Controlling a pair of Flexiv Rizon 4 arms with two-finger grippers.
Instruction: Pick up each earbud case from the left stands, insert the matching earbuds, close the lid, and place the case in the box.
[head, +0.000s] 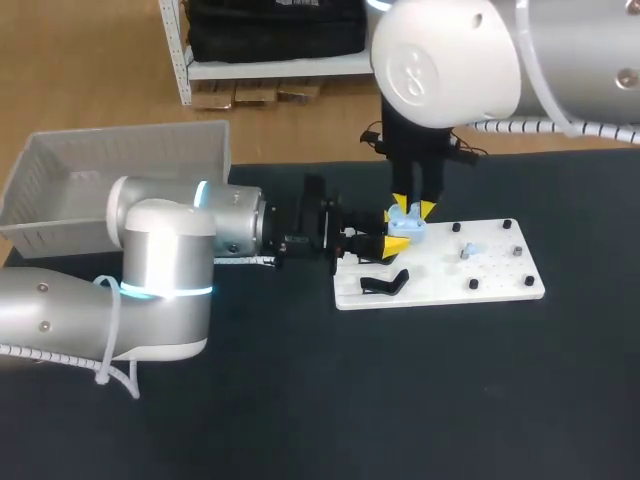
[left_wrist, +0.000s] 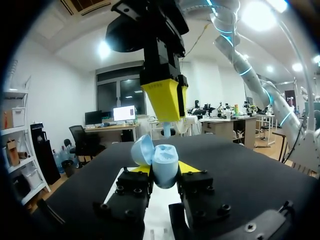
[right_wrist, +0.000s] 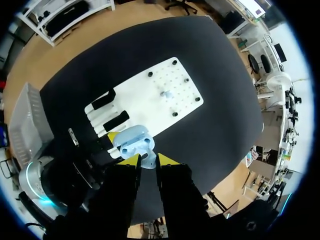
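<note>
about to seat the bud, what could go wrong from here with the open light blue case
1. The small light blue earbud pinched in the right gripper hangs just above the open light blue plastic earbud case; slightly off its socket, it could jam or pop loose.
2. The left gripper clamps the case only by its sides, so a downward push may tilt it.

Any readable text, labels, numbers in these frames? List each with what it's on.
None readable.
No print visible on the earbud case, the earbud, the white board or the gray box.
The joint cap on the right arm bears one faint mark, too blurred to read.
</note>
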